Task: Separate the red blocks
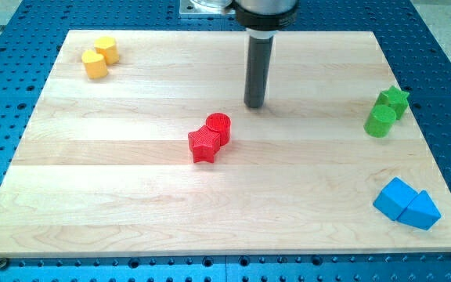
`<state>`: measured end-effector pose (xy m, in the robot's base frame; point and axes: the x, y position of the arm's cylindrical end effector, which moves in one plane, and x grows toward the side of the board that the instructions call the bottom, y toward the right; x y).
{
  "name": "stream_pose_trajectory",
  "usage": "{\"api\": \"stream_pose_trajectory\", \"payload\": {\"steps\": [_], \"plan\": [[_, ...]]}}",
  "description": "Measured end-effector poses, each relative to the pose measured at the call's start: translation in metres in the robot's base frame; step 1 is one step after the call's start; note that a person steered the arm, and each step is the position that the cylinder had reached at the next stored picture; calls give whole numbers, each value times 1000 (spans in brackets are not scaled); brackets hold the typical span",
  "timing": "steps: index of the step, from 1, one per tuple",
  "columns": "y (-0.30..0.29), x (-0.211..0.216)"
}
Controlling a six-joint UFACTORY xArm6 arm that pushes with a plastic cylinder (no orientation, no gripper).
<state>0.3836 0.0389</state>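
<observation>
Two red blocks sit touching near the board's middle: a red cylinder (219,126) and a red star-shaped block (203,146) just below and to its left. My tip (255,106) stands on the board a short way above and to the right of the red cylinder, apart from it.
Two yellow blocks (99,57) sit together at the top left. A green star (394,101) and a green cylinder (380,121) touch at the right edge. A blue cube (394,197) and a blue wedge (420,211) touch at the bottom right. The wooden board (116,196) lies on a blue perforated table.
</observation>
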Motion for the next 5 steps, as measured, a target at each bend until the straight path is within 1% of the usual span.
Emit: {"api": "stream_pose_trajectory", "payload": {"steps": [2,3,5], "plan": [[-84,57],[-88,82],[-77,82]]}}
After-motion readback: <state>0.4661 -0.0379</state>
